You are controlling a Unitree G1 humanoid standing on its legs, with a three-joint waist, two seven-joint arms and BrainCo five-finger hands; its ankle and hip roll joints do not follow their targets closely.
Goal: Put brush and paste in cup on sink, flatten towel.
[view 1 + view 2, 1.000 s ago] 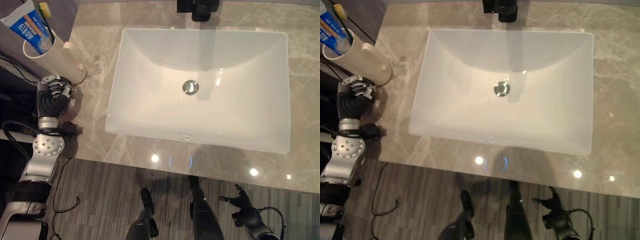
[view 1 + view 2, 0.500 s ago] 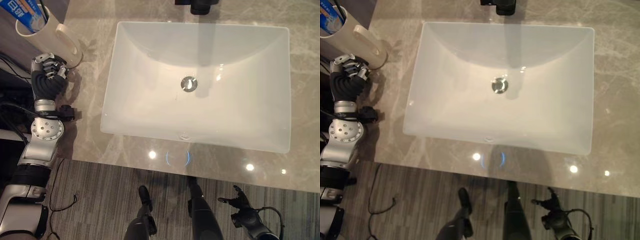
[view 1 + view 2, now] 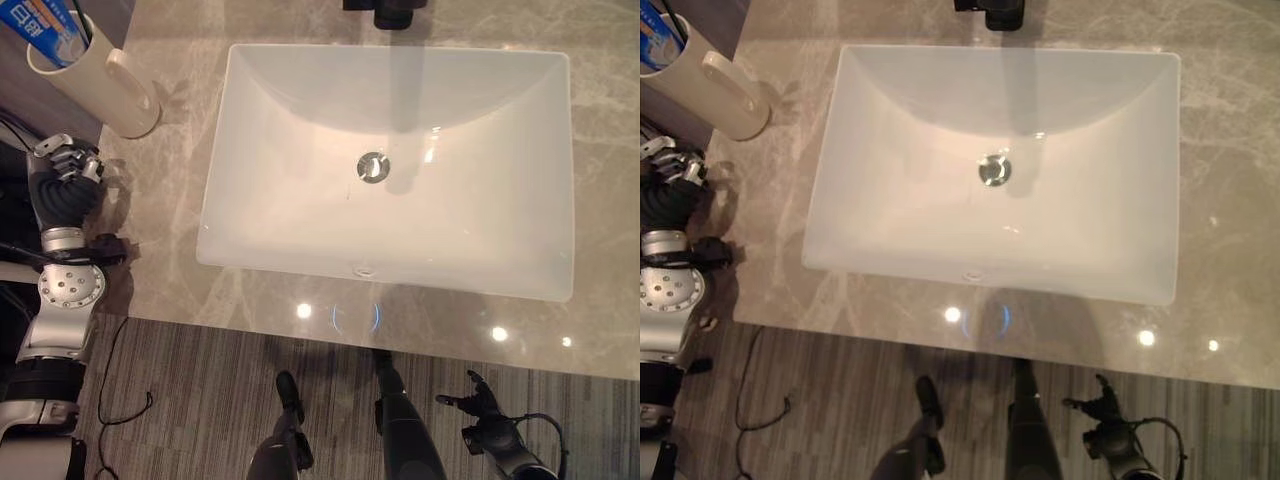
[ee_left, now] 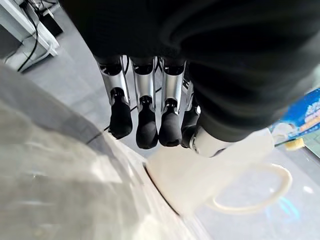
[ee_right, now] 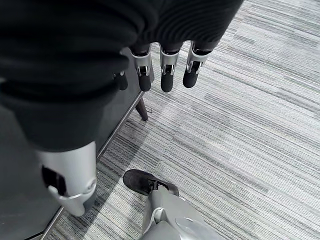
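My left hand hangs empty, fingers curled closed, just off the marble counter's left edge. Near it the smooth cream handled cup holds the blue toothpaste tube and toothbrush. Rightward lies the glossy rectangular basin. My right hand hangs open over striped carpet.

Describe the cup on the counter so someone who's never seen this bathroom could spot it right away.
Start at the big white rectangular sink set in the grey marble counter. Go to the counter's far left corner, just beyond the left hand. There stands the cup: a tall cream mug with a loop handle, the one object holding a blue and white toothpaste tube.
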